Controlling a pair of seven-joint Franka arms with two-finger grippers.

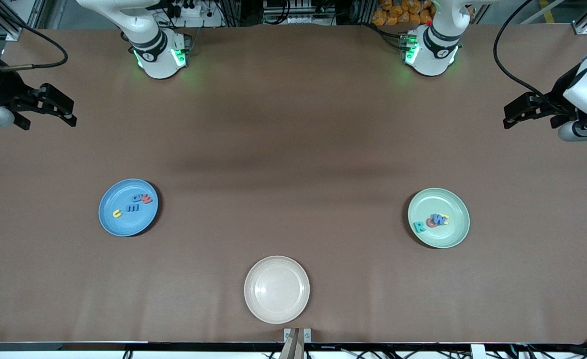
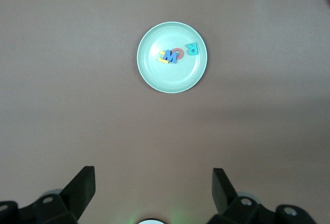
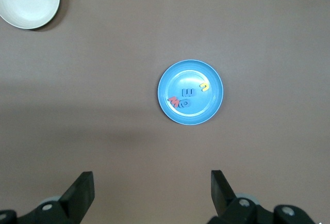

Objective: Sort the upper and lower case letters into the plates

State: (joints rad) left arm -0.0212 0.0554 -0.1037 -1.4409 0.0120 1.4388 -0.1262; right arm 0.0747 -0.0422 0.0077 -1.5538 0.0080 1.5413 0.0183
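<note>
We note a brown surface (image 1: 293, 149) under both arms. At nine o'clock the right claw (image 1: 56, 107) waits, wide open and empty. The blue plate (image 1: 111, 219) at eight o'clock carries four letters (image 1: 132, 204). A cream plate (image 1: 277, 289) sits bare at six. The green plate (image 1: 455, 232) at four o'clock holds four more letters (image 1: 432, 222). The left claw (image 1: 522, 112) at three o'clock waits open, empty.
</note>
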